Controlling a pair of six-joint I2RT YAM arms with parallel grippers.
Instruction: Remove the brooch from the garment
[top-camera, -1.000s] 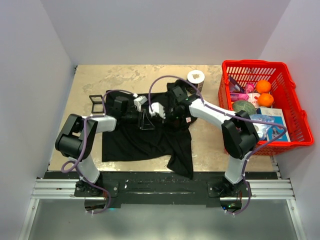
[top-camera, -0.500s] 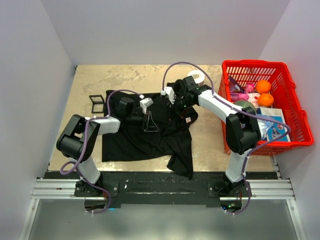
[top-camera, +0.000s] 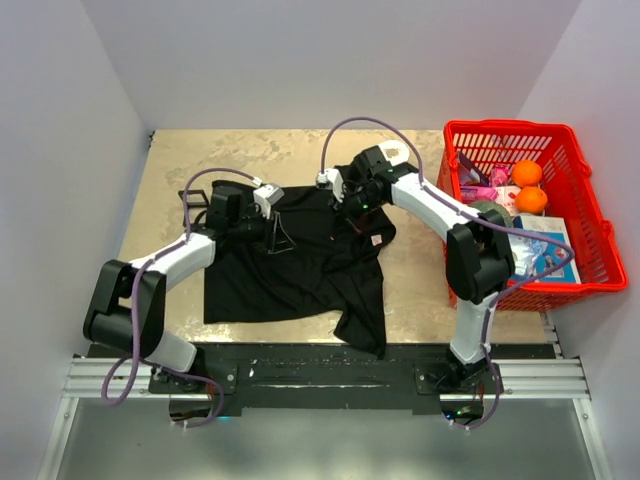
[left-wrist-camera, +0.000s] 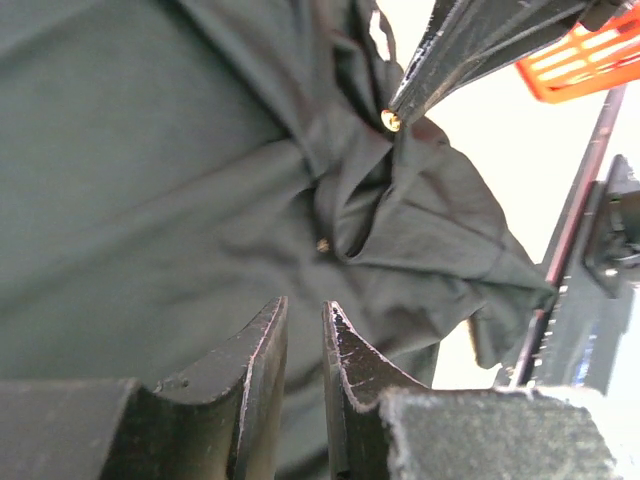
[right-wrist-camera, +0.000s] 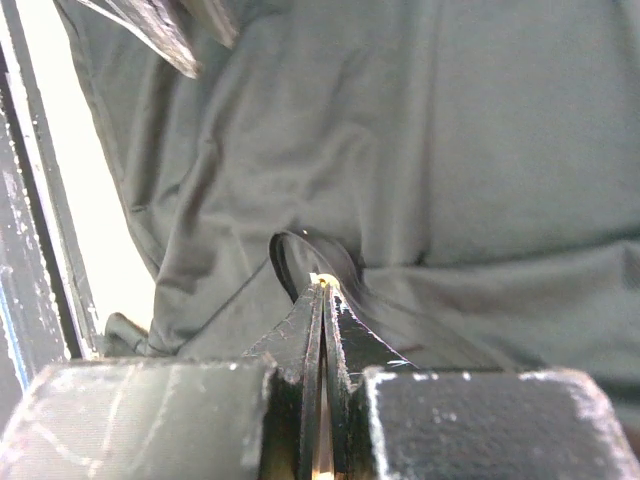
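The garment (top-camera: 290, 275) is a black T-shirt spread across the middle of the table. The brooch (right-wrist-camera: 322, 281) is a tiny golden speck pinched at the very tip of my right gripper (right-wrist-camera: 322, 285), which is shut on it just above the cloth (right-wrist-camera: 450, 130). In the left wrist view the brooch (left-wrist-camera: 391, 120) glints at the end of the right fingers (left-wrist-camera: 440, 60), clear of the shirt (left-wrist-camera: 150, 180). Another small golden speck (left-wrist-camera: 322, 244) sits in a fold. My left gripper (left-wrist-camera: 302, 305) hovers over the shirt, jaws a narrow gap apart, nothing between them.
A red basket (top-camera: 590, 220) with oranges (top-camera: 527, 173) and packets stands at the right edge. A white roll (top-camera: 395, 152) sits behind the right wrist. The shirt's white-and-red label (top-camera: 377, 239) faces up near the collar. Grey walls close in three sides.
The right gripper has lifted away from the shirt's middle toward the back right, still shut. The left arm has swung out to the left, its gripper shifting slightly left over the cloth.
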